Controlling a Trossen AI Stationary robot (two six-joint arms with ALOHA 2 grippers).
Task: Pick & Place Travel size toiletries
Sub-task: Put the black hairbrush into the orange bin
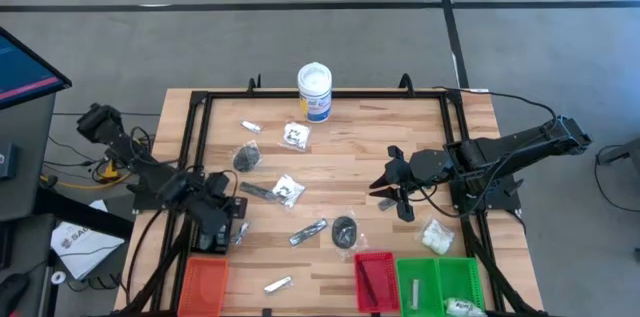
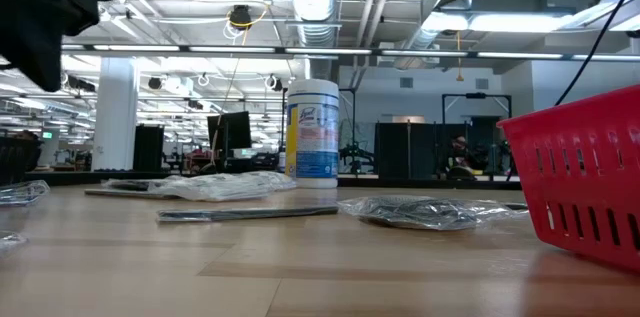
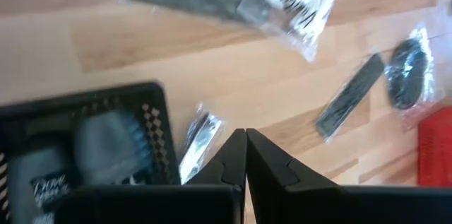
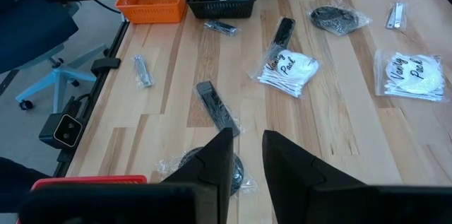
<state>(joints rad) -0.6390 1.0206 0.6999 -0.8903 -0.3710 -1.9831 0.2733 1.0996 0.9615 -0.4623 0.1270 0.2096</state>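
Left gripper [image 3: 245, 155]: yours on the left sits low by the black basket [image 1: 222, 225] at the desk's left edge, jaws pressed together and holding nothing.

Right gripper [image 4: 244, 157]: it hovers over the middle-right of the desk [image 1: 340, 152], jaws parted a little with only air between them.

Nearest toiletry: a dark packet under your right gripper; the dark disc in its clear wrapper [image 1: 345, 229] lies just ahead of your right gripper, close to the red tray [image 1: 373, 279]; a slim black stick packet [image 1: 308, 231] lies beside it.

Other toiletries: two clear "Vanity Pack" packets [image 4: 288, 71] of white swabs lie toward the desk's middle, a second disc [image 1: 246, 158] farther left, small silvery sachets [image 1: 277, 283] scattered, and a white puff packet [image 1: 436, 237] on the right.

Handling: you should expect everything to be very light, with slick, crinkly film that will likely slide on the wood when nudged.

Where to grip: pinch the disc across its stiff body, not the loose film edge; take the stick across its narrow width, mid-length.

Risk: flat sachets may slip out from under the jaws.
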